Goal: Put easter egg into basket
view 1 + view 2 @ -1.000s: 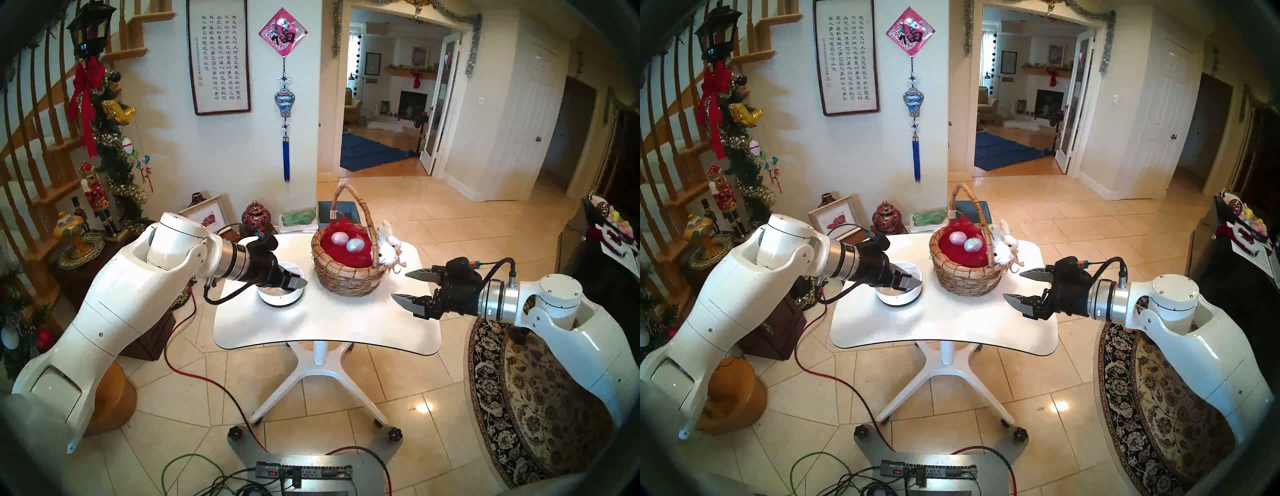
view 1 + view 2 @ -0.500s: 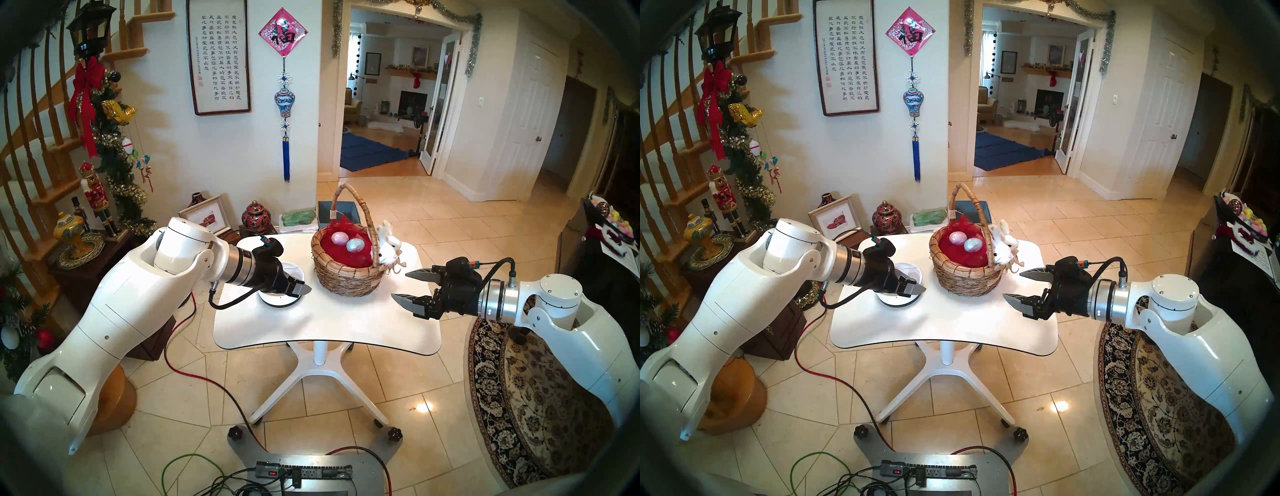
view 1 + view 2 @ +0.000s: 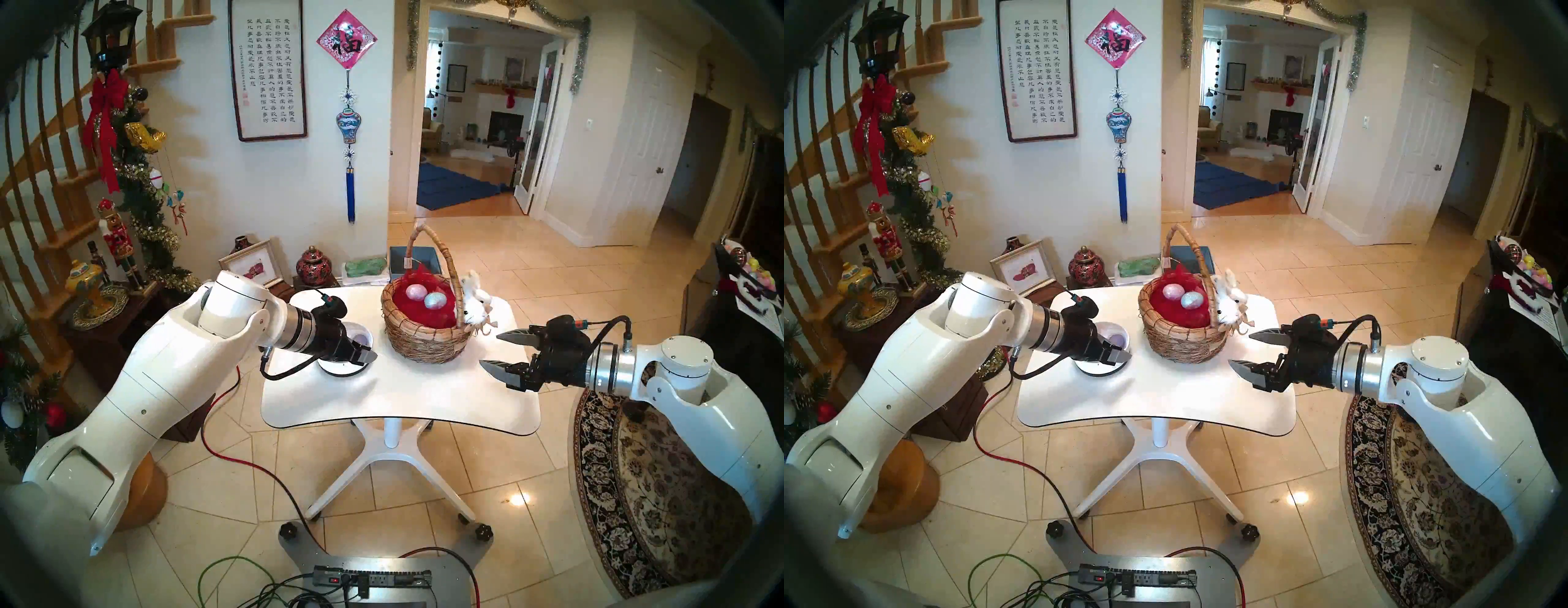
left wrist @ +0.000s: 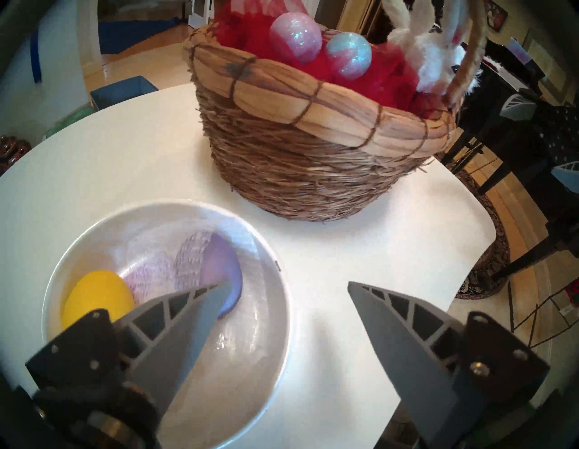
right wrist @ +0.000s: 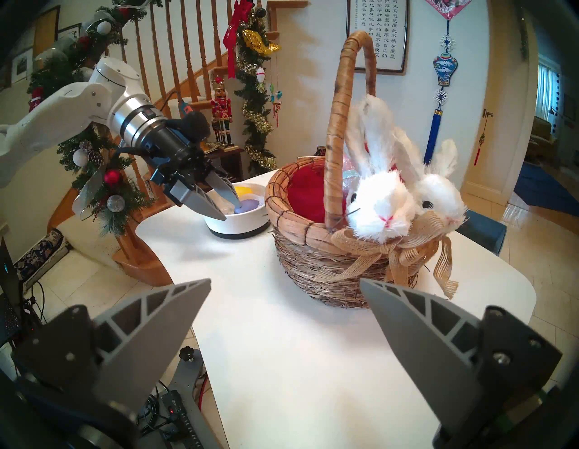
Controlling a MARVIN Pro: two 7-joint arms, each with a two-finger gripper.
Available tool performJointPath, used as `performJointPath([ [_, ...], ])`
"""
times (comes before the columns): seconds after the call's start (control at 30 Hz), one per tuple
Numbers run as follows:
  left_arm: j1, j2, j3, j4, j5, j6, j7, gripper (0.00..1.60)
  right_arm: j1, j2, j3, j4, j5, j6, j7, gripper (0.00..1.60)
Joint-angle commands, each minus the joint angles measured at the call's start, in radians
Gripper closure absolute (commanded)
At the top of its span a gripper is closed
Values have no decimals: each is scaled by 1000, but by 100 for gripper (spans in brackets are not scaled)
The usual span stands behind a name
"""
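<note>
Over bowl [image 4: 269,276]: left gripper [image 4: 286,287] wide, one finger [image 4: 200,310] above purple egg [image 4: 219,266], beside yellow egg [image 4: 97,294]. Beside basket [image 5: 313,247]: right gripper [image 5: 283,288] wide, empty.

I count two glitter eggs [image 4: 296,37] in one basket [image 4: 300,150], two more eggs [image 4: 97,296] in one white bowl [image 4: 269,329], two plush bunnies [image 5: 380,200].

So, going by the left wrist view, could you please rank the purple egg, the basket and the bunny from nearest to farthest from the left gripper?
1. Purple egg, in the bowl, at the left gripper.
2. Basket, beyond the bowl.
3. Bunny, on the basket's far rim.
</note>
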Motion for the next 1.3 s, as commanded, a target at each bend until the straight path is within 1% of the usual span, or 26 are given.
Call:
performJointPath([
  [0.0, -29, -15, -10, -3, -9, -4, -10, 24, 2, 2, 9, -1, 2, -2, -1, 0],
  [0.63, -36, -24, -22, 4, -20, 3, -16, 24, 1, 2, 9, -1, 2, -3, -1, 0],
  [0.83, -41, -31, -13, 14, 0, -16, 1, 24, 1, 2, 9, -1, 2, -3, -1, 0],
  [1.17, -38, -43, -16, 28, 11, -35, 13, 24, 1, 2, 9, -1, 2, -3, -1, 0],
  [1.27, -35, -46, -16, 30, 20, -51, 20, 25, 1, 2, 9, -1, 2, -3, -1, 0],
])
